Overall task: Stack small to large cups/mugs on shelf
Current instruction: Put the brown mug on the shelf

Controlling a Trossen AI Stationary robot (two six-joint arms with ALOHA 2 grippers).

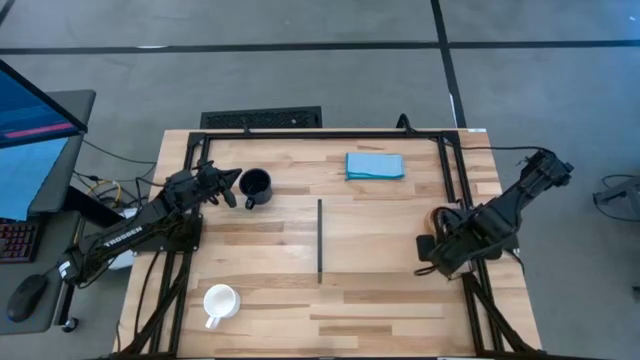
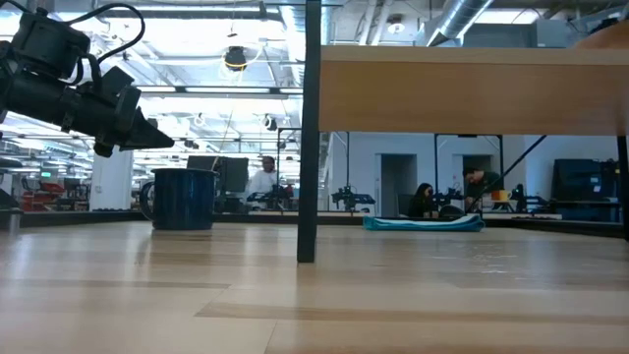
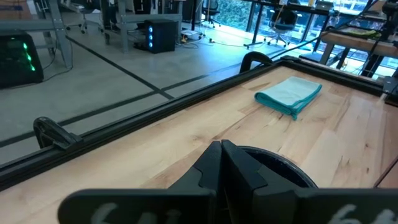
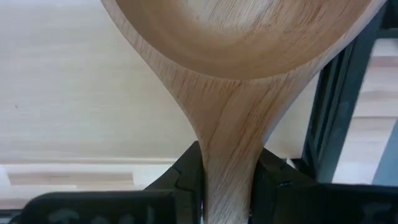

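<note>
The tapered handle of the wooden cup (image 4: 231, 143) fills the right wrist view and is clamped between the fingers of the right pincer (image 4: 229, 180), with the bowl of the cup directly ahead of them. In the high view this right pincer (image 1: 437, 247) is located at the right edge of the desk (image 1: 380, 300), and only a brown sliver of the cup is visible beside it.

The left pincer (image 1: 228, 184) is held just above and beside the black mug (image 1: 256, 185) at the far left of the desk. Its fingers (image 3: 214, 168) are seen pressed together with nothing between them, and the mug rim lies directly below the tips. The mug stands upright on the desk.

The white mug (image 1: 220, 301) stands untouched near the front left corner. The shelf (image 2: 472, 90) is seen edge-on in the low view, raised above the desk surface; the edge of the wooden cup can be seen on it at the right. A blue cloth (image 1: 375, 165) lies at the far side.

The step in hand is judged to be the first placing on the shelf, with the smallest cup secured. The next move calls for the cup to be lifted clear and carried inward to the shelf, kept level so the handle does not slip.
</note>
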